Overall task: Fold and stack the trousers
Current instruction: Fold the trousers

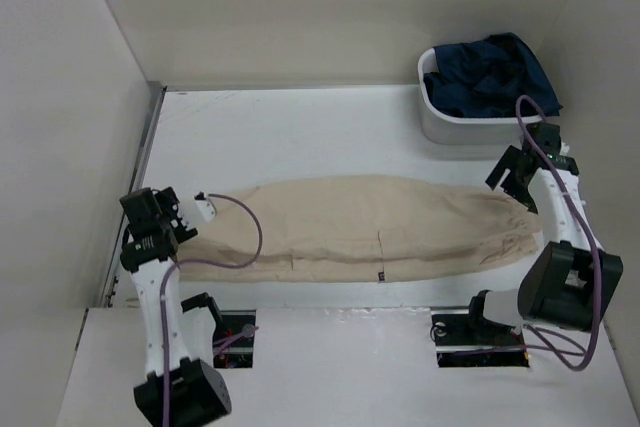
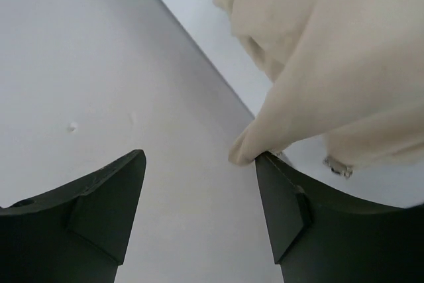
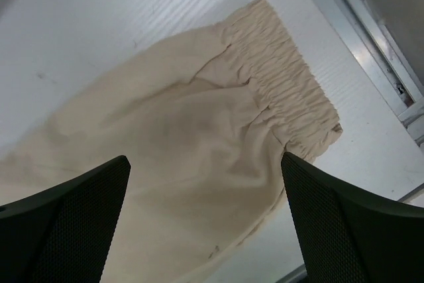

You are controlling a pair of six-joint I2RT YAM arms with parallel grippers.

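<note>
Bench [image 1: 300,127] carries everything: one pair of beige trousers [image 1: 370,227] lies flat across its middle, stretched lengthwise from left to right, the legs laid one on the other, which I judge leaves them ready for a fold across the length. One white tub [image 1: 440,129] stands at the far right corner, holding dark garments [image 1: 495,75] bunched together; how many are in it I cannot tell. Two arms bracket the cloth, one at each end, likely so that both ends can be lifted together. The right gripper [image 3: 205,164] hangs over the elastic waistband [image 3: 285,91], jaws spread and holding nothing. The left gripper [image 2: 199,164] is raised at the cuff end [image 2: 242,154], jaws spread too, one finger just touching the cloth's corner without pinching it. No folded stack shows yet.
</note>
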